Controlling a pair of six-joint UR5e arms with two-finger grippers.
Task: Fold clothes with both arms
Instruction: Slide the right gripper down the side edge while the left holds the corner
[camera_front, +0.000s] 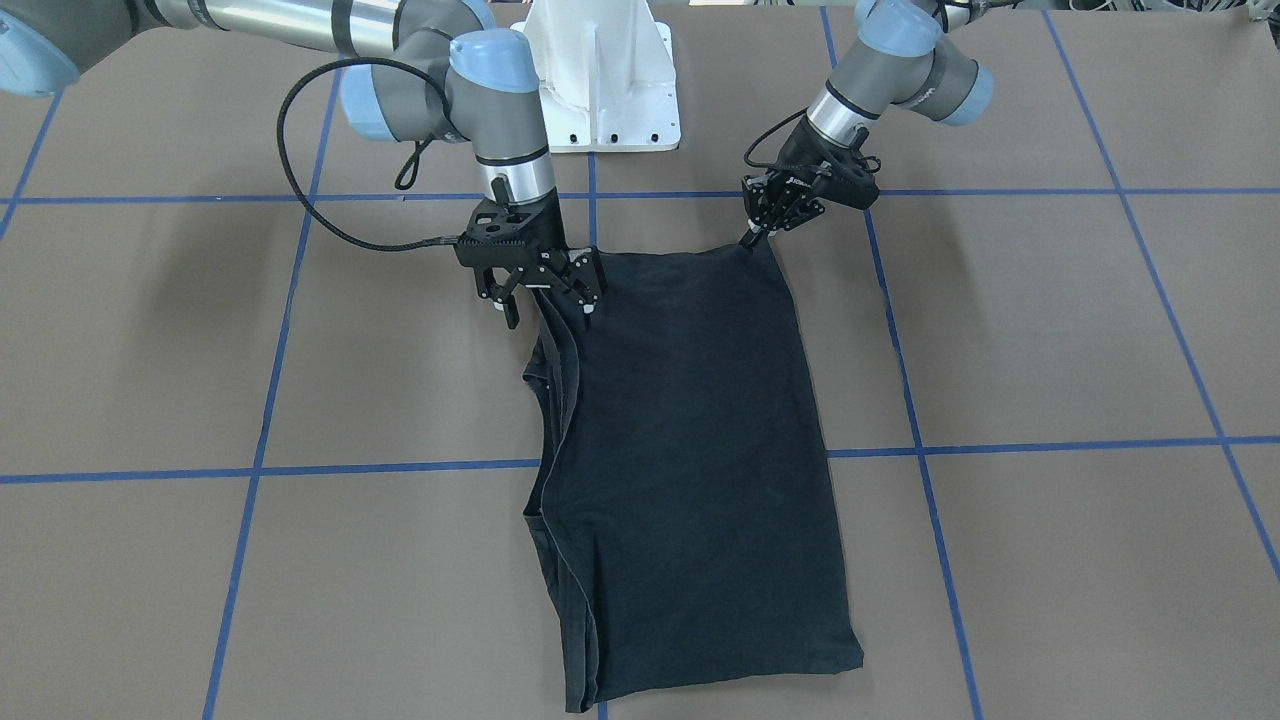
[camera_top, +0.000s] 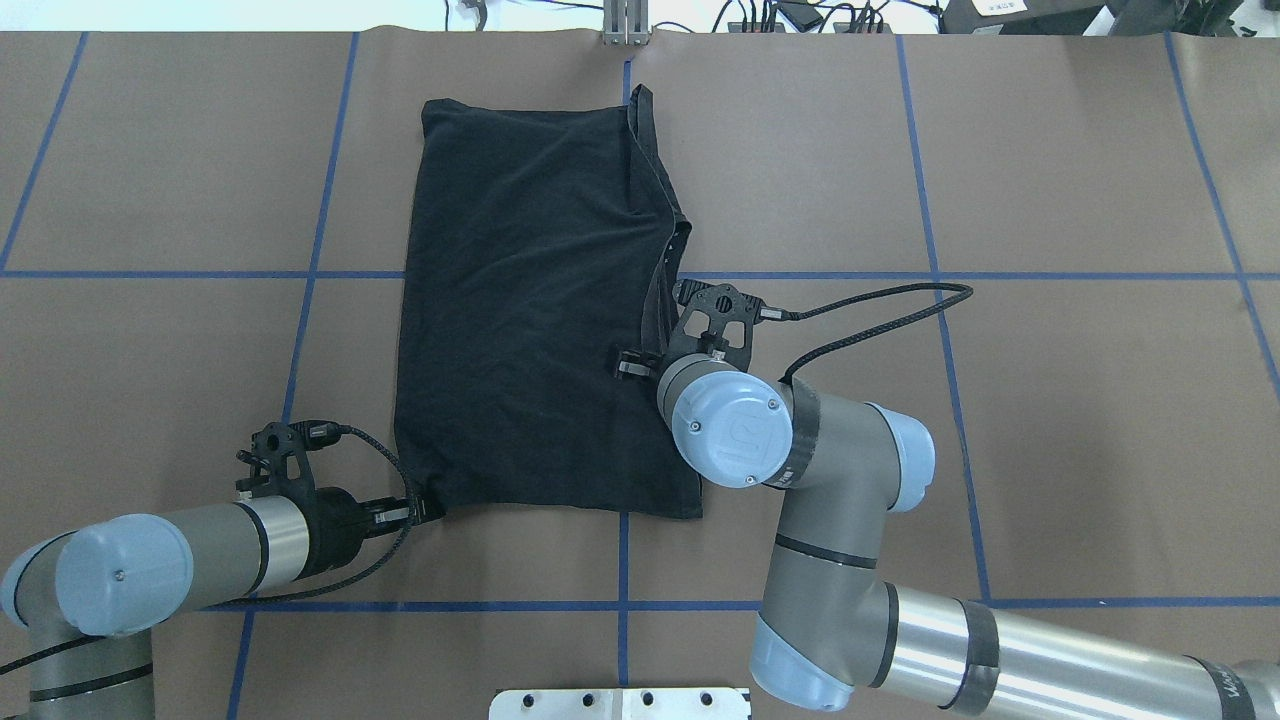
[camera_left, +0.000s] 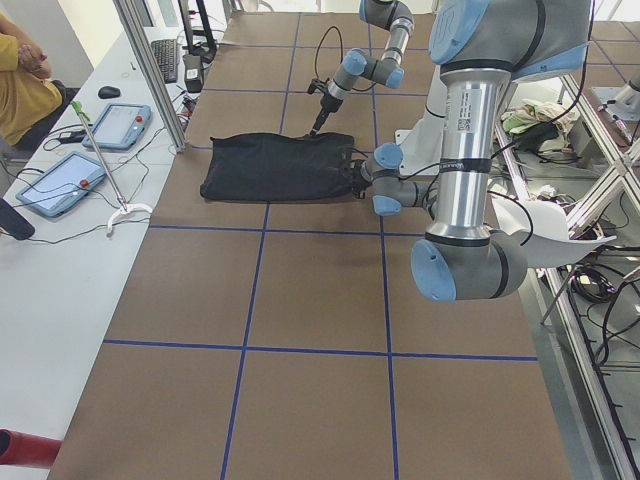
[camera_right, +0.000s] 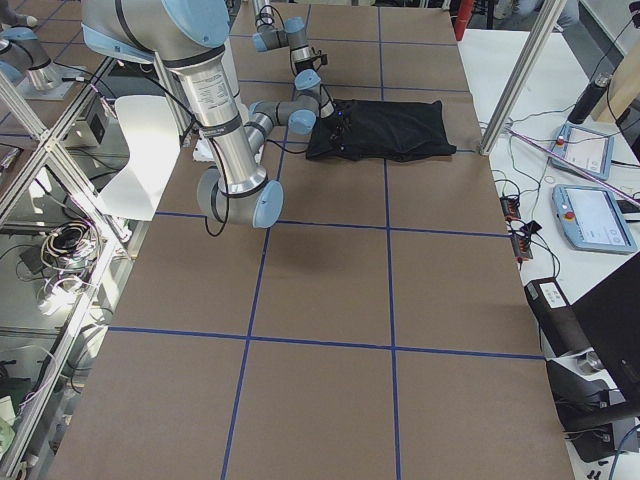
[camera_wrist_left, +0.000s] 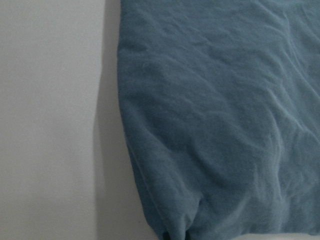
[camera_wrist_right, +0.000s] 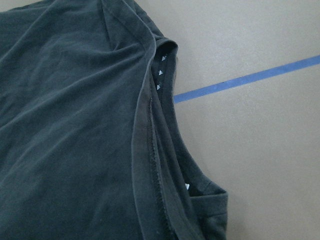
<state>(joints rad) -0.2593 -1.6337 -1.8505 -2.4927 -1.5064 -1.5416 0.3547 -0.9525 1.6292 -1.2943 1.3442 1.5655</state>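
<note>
Bimanual fold, mid-task, read from the robot's left to its right.

**Left claw** (camera_top: 420, 510): closed to a narrow pinch on the near left corner of the T-shirt. Its wrist view shows only the fabric edge and bare worktop.

**Black T-shirt** (camera_top: 530, 300): lies flat on the brown worktop (camera_top: 1000, 420) as a long panel, already doubled lengthwise. It runs from the robot's side towards the far edge and crosses a blue tape line (camera_top: 850, 275). Stacked hems and the collar (camera_wrist_right: 167, 55) are gathered along its right long edge. The chest graphic is not visible.

**Right claw** (camera_front: 548, 298): jaws wide, lowered over the layered right edge close to the near corner. One finger is over the cloth and the other is outside it, and nothing is held.

**Step in hand** (judged): securing both near corners for the crosswise fold. One corner is taken and the other is not.

**Next move** (judged): the right claw should close on every layer at that edge, since a missed layer would leave it trailing. Both claws would then lift together, level, and carry the near end over to the far end, keeping the cloth taut between them.
</note>
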